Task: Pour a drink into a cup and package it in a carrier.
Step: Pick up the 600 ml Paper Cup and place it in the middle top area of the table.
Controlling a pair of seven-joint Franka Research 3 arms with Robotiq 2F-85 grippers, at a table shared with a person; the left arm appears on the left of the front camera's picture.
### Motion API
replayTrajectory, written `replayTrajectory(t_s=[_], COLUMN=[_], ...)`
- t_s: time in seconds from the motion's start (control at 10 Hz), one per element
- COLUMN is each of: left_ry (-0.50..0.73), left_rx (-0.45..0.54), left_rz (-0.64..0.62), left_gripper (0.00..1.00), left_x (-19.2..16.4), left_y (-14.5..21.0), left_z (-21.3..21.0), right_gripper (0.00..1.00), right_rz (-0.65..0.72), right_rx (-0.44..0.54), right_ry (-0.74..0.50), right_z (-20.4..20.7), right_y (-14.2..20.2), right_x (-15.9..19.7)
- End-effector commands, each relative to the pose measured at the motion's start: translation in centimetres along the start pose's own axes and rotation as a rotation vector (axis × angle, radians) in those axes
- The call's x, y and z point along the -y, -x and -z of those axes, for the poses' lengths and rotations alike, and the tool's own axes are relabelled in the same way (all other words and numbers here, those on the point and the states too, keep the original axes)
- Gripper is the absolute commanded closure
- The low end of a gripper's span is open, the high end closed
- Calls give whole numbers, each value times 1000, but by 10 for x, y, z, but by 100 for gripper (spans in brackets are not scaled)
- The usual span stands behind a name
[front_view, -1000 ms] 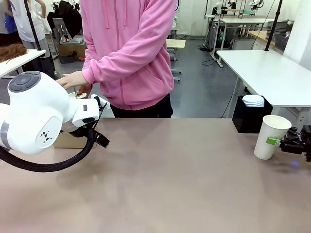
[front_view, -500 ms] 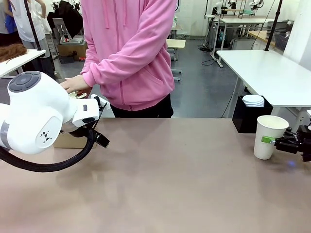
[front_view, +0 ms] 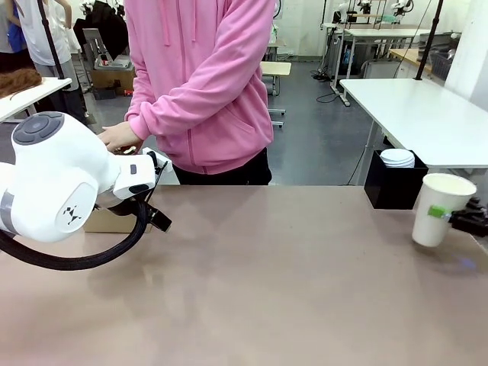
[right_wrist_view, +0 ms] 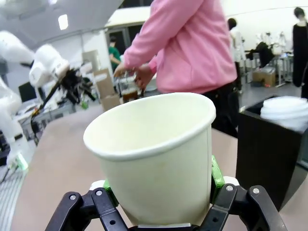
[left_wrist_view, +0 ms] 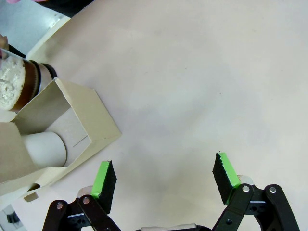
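Right fingers (right_wrist_view: 216, 175) clamp both sides of tilted cup (right_wrist_view: 154, 154)

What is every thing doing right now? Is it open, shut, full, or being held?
Left gripper: open, holding nothing.
Right gripper: shut on the paper cup.
Paper cup: gripped and tilted.
Carrier: open on top, with a white cup in one compartment.
Press jug: brown drink inside, beside the carrier.
White lids: stacked on the black box.
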State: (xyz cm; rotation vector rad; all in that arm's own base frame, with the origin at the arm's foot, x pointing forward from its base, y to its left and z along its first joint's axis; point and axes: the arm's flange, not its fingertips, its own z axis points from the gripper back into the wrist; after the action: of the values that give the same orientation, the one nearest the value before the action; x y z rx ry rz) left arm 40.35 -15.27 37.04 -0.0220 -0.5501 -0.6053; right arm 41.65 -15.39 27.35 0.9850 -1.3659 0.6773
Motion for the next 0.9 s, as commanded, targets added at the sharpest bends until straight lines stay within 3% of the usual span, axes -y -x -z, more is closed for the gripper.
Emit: replayTrajectory(t_s=[0.0, 0.2, 0.4, 0.8], left_ry=[2, 2, 2, 2], left_rx=[1, 1, 1, 1], left_rz=[-1, -1, -1, -1], left_gripper=[0, 0, 0, 0], left_x=[0, 0, 0, 0], left_y=[0, 0, 0, 0], left_z=[0, 0, 0, 0], right_gripper=[20, 20, 20, 20], right_rz=[19, 31, 49, 25], right_rx=[28, 23, 9, 59], right_ry=[99, 116, 140, 197], right_z=[40, 101, 171, 303], right_y=[-60, -94, -105, -63], right_x=[-44, -69, -82, -72])
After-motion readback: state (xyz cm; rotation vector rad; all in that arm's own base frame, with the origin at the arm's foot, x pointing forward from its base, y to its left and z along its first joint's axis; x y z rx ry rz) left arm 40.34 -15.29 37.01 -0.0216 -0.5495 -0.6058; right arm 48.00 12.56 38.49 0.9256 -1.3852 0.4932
